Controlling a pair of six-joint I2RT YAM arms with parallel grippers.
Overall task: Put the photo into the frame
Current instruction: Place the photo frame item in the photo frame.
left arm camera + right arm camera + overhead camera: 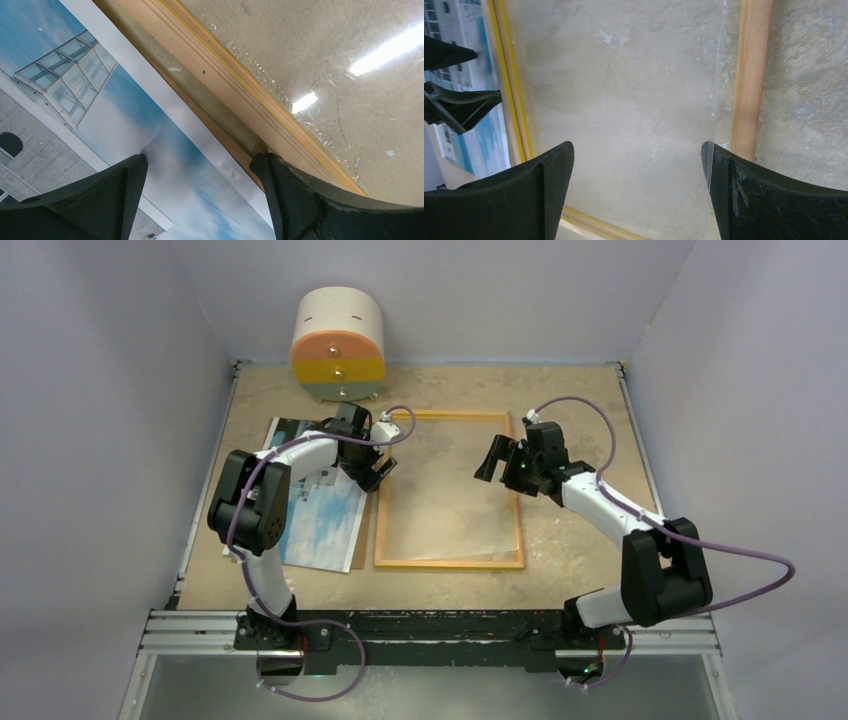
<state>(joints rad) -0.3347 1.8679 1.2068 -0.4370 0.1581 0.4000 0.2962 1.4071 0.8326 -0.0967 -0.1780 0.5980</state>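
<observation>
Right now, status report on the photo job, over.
Left gripper open above photo edge; right gripper open above frame. Photo flat beside frame, not in. Only clear pane inside.

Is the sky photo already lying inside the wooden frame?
No: the photo lies flat to the left of the frame, wholly outside its rails.

The surface [580, 400] is a worn, mottled beige board. A rectangular frame [450, 562] lies flat near its middle, light-wood side up, with a clear pane [450, 490] in it. Just left of it a brown backing sheet [362, 540] lies flat, bearing the sky-and-building photo [325, 525]. A round drawer unit [337, 355] stands at the back edge.
</observation>
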